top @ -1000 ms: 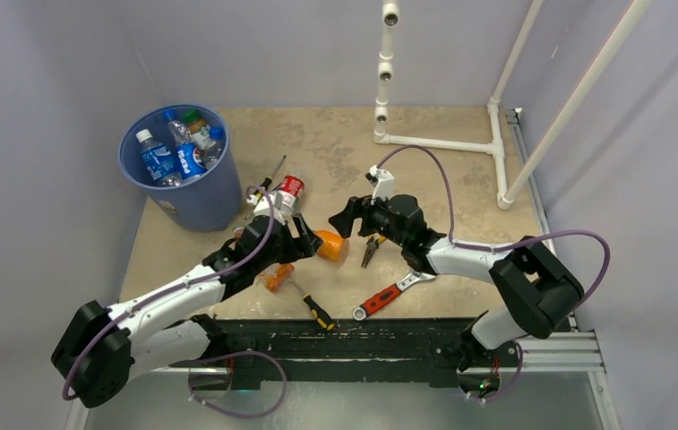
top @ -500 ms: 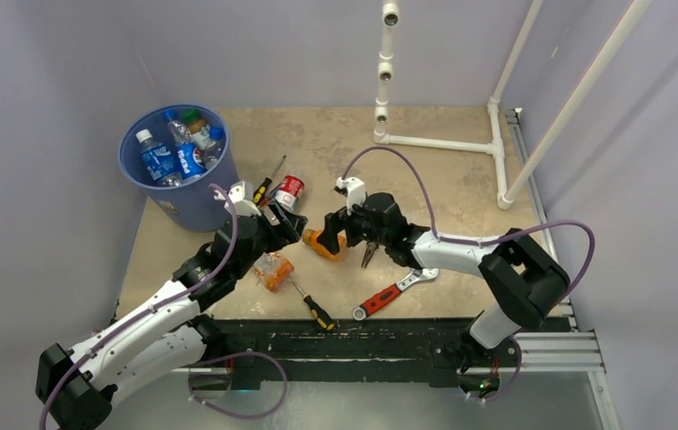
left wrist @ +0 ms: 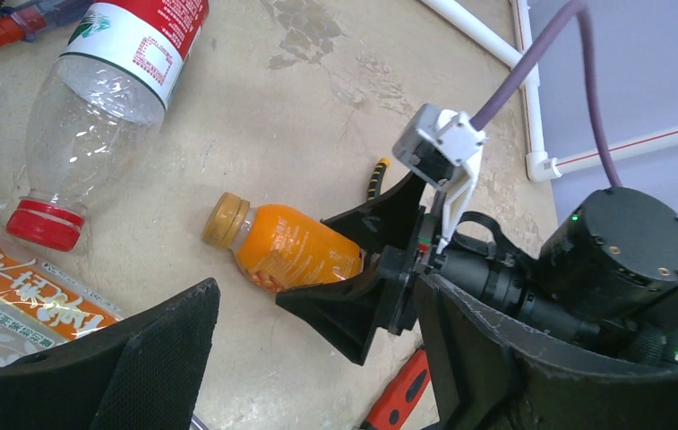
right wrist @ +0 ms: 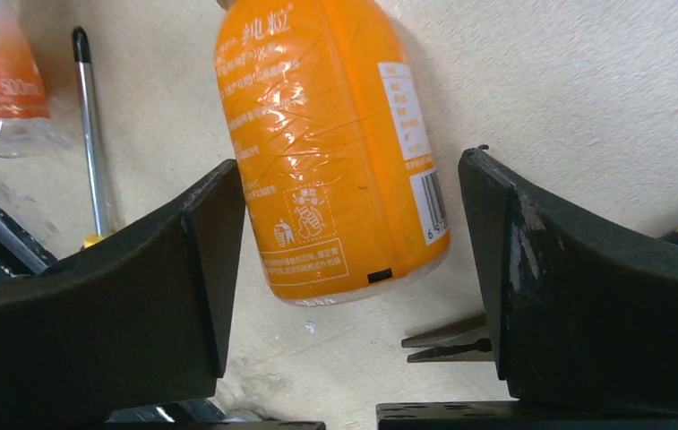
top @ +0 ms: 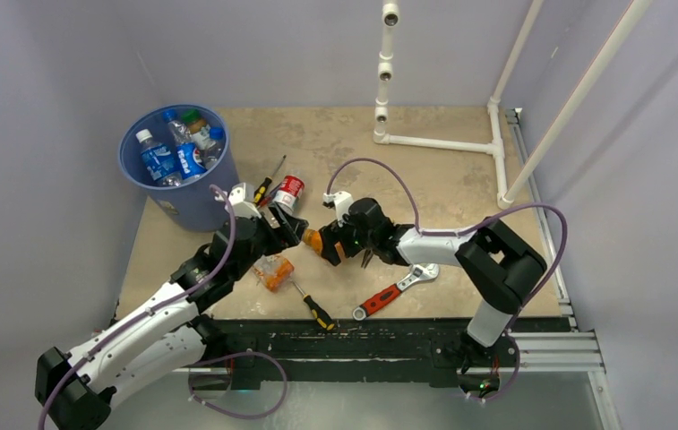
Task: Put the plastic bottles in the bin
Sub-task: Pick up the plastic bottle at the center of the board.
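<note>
The orange bottle lies on its side on the worktop, near the middle of its front half and at about 4 o'clock from the bin, well apart from it. In the top view its long axis runs from roughly 10 o'clock to 4 o'clock, with the tan cap at the 10 o'clock end, aimed at the left hand, and the flat base at the 4 o'clock end. The right hand is spread wide and straddles the lower body from the base end, one finger on each side with a gap showing on both; it grips nothing yet. The left hand is also wide open and empty, held well above the worktop. The bottle looks empty, so it would likely be light, like the empty red-labelled bottle or the crushed bottle nearby, and could buckle under a squeeze. Its glossy shrink film looks slippery and the round body can roll away sideways. The best hold is probably across the label at mid-body, near the balance point rather than at the base, so the weight does not swing the cap end down.
</note>
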